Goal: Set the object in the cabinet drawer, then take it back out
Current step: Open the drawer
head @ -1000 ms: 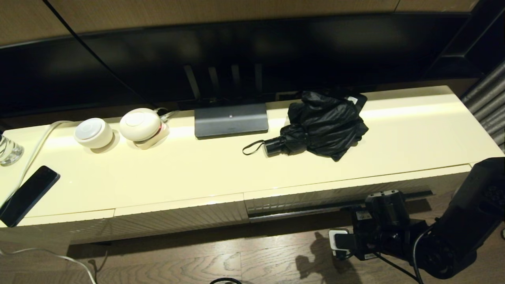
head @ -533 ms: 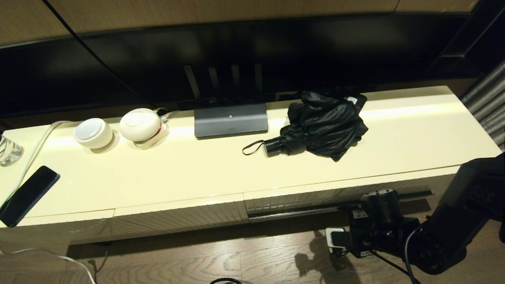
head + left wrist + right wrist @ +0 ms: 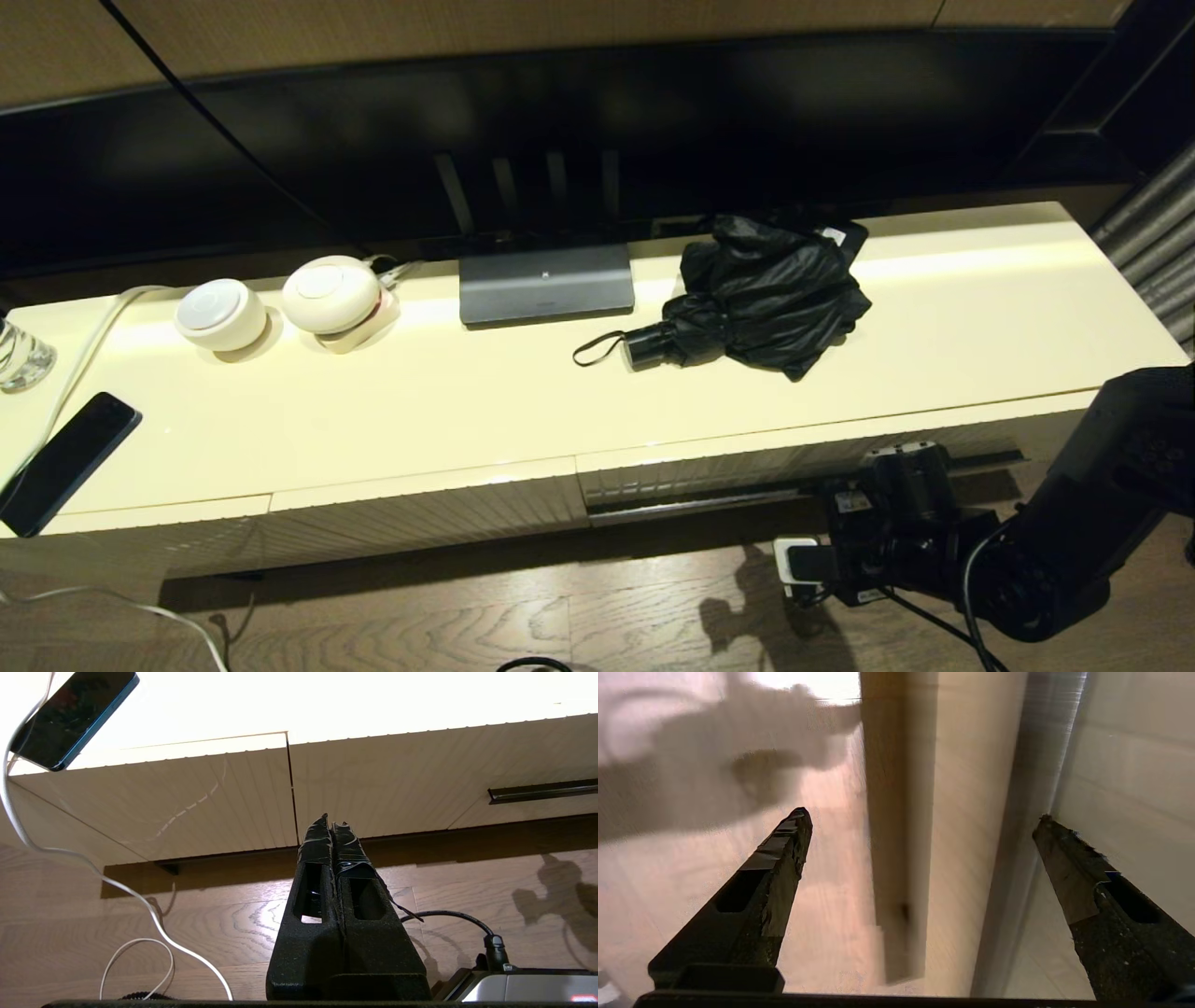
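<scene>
The black folding umbrella lies on the cream cabinet top, with its handle and strap loop pointing left. The cabinet drawer looks pushed in, its ribbed front above a dark strip. My right arm reaches low in front of that drawer. In the right wrist view my right gripper is open and empty, with the dark strip and the drawer front between its fingers. My left gripper is shut and empty, low before the left cabinet fronts.
On the top stand a grey router, two white round devices, a black phone and a glass. A small black box sits behind the umbrella. White cables trail over the wooden floor.
My right arm has shifted a little in front of the drawer, first left and down, then slightly up. The umbrella and the drawer have not moved.
</scene>
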Available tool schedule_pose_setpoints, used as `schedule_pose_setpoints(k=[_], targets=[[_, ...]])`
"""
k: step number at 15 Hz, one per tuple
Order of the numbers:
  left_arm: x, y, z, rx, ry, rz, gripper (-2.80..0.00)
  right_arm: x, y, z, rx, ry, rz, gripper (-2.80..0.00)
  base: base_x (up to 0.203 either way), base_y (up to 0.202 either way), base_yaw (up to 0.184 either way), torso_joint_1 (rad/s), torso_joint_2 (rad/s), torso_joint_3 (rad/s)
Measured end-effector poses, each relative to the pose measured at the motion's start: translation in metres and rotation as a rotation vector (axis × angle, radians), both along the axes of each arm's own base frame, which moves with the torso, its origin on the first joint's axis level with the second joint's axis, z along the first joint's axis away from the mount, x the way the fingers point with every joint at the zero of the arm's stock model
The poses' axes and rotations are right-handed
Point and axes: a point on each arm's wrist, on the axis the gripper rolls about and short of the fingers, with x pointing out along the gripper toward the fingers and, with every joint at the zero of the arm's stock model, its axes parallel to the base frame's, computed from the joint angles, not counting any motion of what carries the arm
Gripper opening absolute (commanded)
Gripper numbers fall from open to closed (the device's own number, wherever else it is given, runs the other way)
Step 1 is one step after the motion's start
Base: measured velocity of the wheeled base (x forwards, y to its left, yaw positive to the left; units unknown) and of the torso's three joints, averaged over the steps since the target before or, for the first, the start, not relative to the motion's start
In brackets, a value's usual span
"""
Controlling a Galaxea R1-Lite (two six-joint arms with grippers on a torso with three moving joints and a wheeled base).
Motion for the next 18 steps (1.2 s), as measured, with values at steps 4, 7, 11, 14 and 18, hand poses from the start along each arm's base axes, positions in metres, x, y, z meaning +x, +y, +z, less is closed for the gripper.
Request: schedule_pose_setpoints(k=[4, 7, 11, 14, 18], targets=[[0.0, 0.0, 0.0, 0.0, 0.001, 0.0, -2.8, -0.02, -0.006, 0.008, -0.021, 0.033, 0.008, 0.0, 0.0, 0.0, 0.0, 0.0, 0.0, 0.0], [0.0, 0.0, 0.0, 0.0, 0.0, 0.0, -2.8, -0.034, -0.011, 0.013, -0.037, 0.067, 0.013, 0.0, 0.0, 0.0, 0.0, 0.0, 0.0, 0.0], [0.0, 0.0, 0.0, 0.0, 0.001, 0.0, -2.8, -0.025, -0.008, 0.01, -0.028, 0.062, 0.007, 0.0, 0.0, 0.0, 0.0, 0.0, 0.0, 0.0], [0.0, 0.0, 0.0, 0.0, 0.0, 0.0, -2.8, -0.014, -0.005, 0.003, -0.021, 0.046, 0.005, 0.0, 0.0, 0.0, 0.0, 0.0, 0.0, 0.0], [0.0, 0.0, 0.0, 0.0, 0.001, 0.0, -2.8, -0.001, -0.004, -0.005, -0.015, 0.029, -0.005, 0.0, 0.0, 0.0, 0.0, 0.0, 0.0, 0.0]])
